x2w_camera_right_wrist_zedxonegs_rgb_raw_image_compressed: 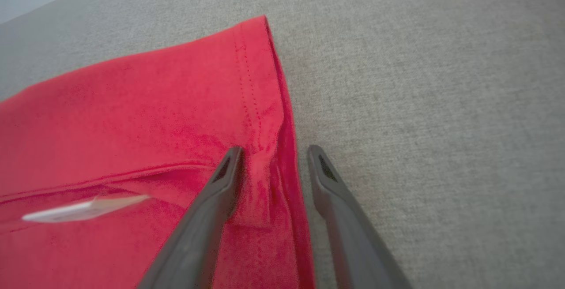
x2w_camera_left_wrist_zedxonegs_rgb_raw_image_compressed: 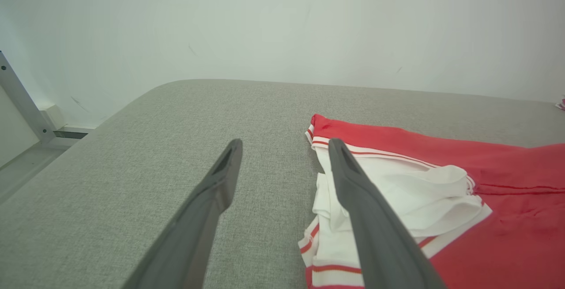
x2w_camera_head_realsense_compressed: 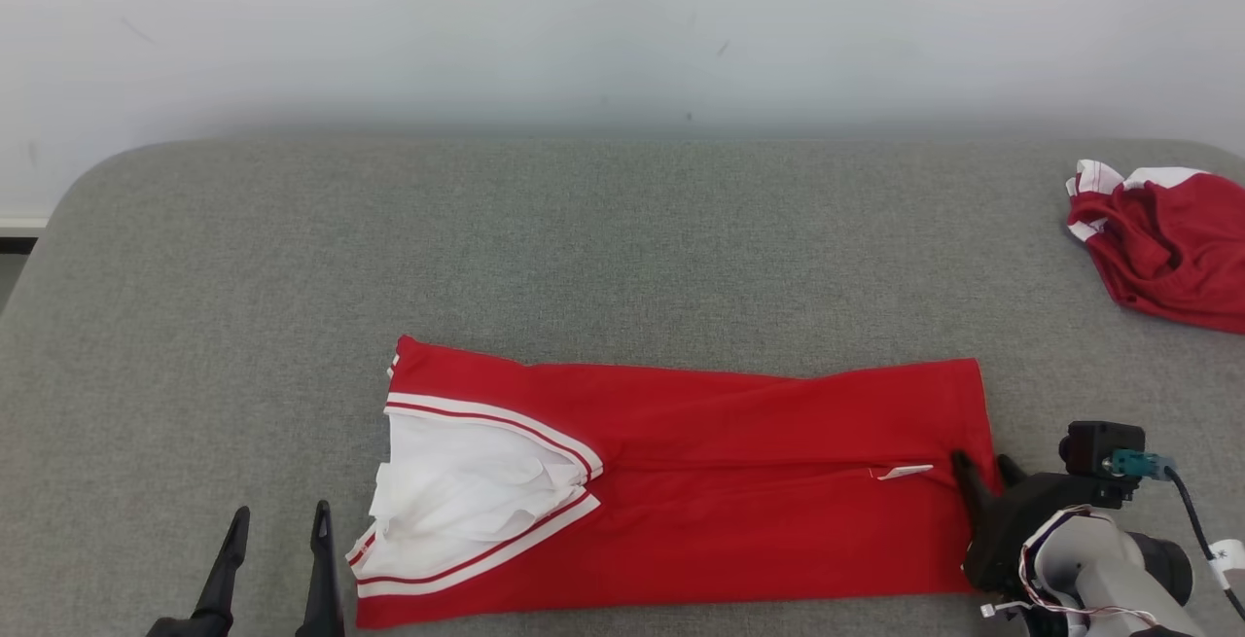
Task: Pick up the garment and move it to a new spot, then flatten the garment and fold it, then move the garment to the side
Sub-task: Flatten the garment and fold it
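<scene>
Red garment (x2w_camera_head_realsense_compressed: 759, 491) lay flat; right gripper (x2w_camera_head_realsense_compressed: 980, 462), narrowly parted, straddled its right hem; left gripper (x2w_camera_head_realsense_compressed: 280, 511) gaped wide, near left.

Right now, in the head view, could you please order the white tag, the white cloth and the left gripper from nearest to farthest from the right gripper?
1. White tag, just left of the right gripper.
2. White cloth, at the garment's left end.
3. Left gripper, lower left corner.

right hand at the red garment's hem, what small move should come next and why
Probably close the right hand on the hem: its fingers stand open astride the red garment's right edge, one over cloth, one over the grey table. The left hand is open beside the white end.
</scene>
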